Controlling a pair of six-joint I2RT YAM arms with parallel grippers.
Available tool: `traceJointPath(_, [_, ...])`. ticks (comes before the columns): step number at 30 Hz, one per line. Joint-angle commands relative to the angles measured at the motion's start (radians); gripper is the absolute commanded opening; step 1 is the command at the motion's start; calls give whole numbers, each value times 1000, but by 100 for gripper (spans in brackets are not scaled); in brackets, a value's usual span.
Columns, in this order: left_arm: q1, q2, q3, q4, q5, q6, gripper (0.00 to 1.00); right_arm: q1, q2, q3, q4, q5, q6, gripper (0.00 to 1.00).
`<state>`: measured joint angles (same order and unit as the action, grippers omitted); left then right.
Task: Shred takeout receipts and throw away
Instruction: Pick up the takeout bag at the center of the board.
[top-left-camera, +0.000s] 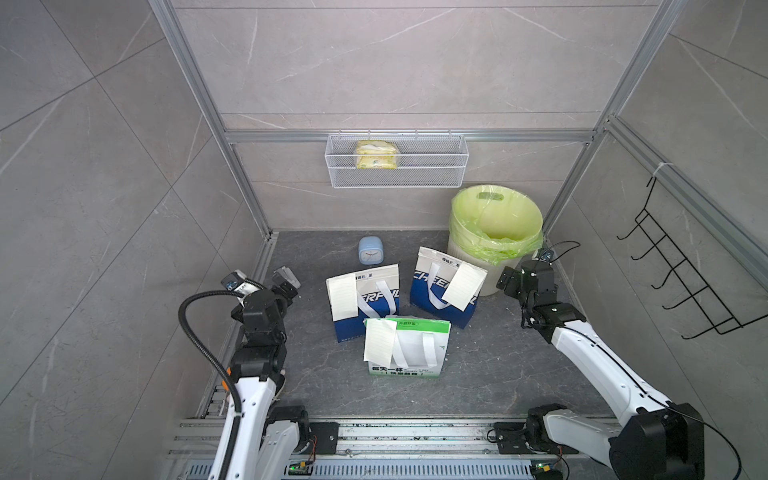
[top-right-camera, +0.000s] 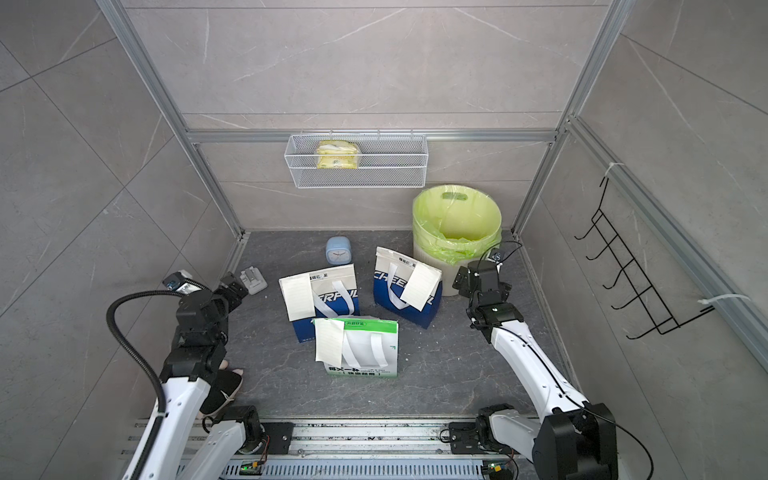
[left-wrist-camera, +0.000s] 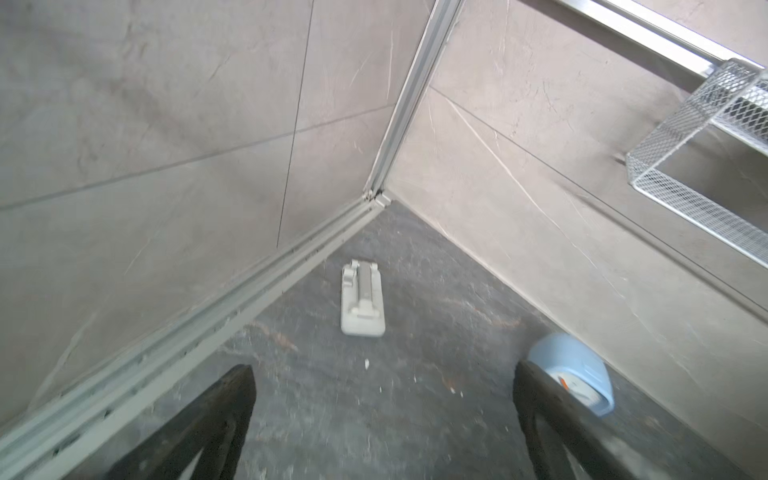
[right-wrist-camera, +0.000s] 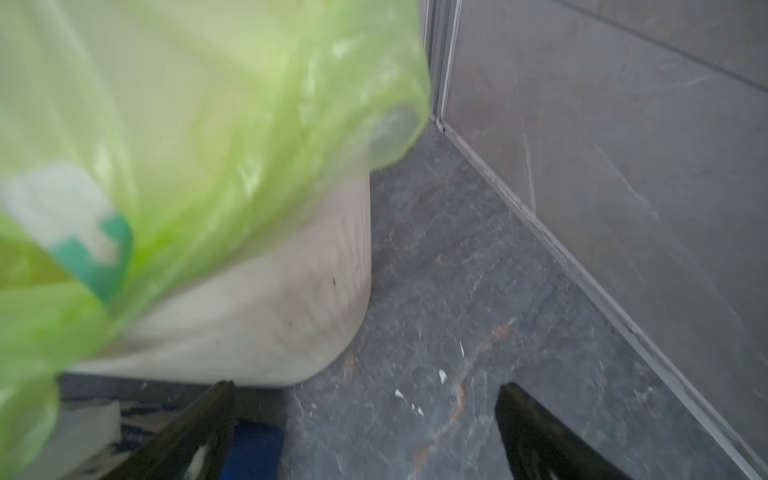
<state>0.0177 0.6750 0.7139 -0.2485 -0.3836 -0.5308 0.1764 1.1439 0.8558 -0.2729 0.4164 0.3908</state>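
Observation:
Three takeout receipts show in both top views, each a white lined slip lying on a paper bag. One receipt (top-left-camera: 343, 297) lies on the left blue-and-white bag (top-left-camera: 349, 330), another (top-left-camera: 463, 286) on the right blue-and-white bag (top-left-camera: 424, 291), and the third (top-left-camera: 379, 340) on the green-and-white bag (top-left-camera: 419, 345). The white bin with a green liner (top-left-camera: 490, 278) stands behind the right bag. My left gripper (top-right-camera: 237, 286) (left-wrist-camera: 382, 365) is open over bare floor, left of the bags. My right gripper (top-left-camera: 509, 282) (right-wrist-camera: 365, 383) is open and empty beside the bin's wall (right-wrist-camera: 249, 311).
A small grey device (left-wrist-camera: 362, 301) lies on the floor ahead of the left gripper. A light blue clock (top-left-camera: 372, 250) stands behind the bags. A wire basket (top-left-camera: 436, 166) with a yellow pack (top-left-camera: 376, 154) hangs on the back wall. A black hook rack (top-left-camera: 681, 270) hangs on the right wall.

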Motion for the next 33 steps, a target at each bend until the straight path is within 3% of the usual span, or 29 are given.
traceJointPath(1, [2, -104, 22, -291, 118, -94, 95, -1, -114, 32, -218, -63, 36, 100])
traceJointPath(6, [1, -208, 103, -477, 307, -109, 83, 0, -286, 59, -235, -249, -119, 100])
traceJointPath(8, [1, -210, 128, -514, 412, -128, 81, 1, -322, 92, -238, -423, -179, 100])
traceJointPath(11, [1, -204, 132, -516, 570, -167, 77, 8, -331, 146, -214, -666, -195, 100])
traceJointPath(14, [1, -226, 150, -546, 634, -174, 77, 33, -325, 176, -123, -901, -213, 97])
traceJointPath(19, [1, -271, 148, -522, 766, -247, 77, 106, -266, 223, -67, -1152, -323, 95])
traceJointPath(27, [1, -279, 107, -455, 913, -289, 78, 376, -64, 408, -334, -1078, -590, 91])
traceJointPath(33, [1, -325, 38, -369, 942, -346, 78, 576, 74, 517, -508, -900, -696, 87])
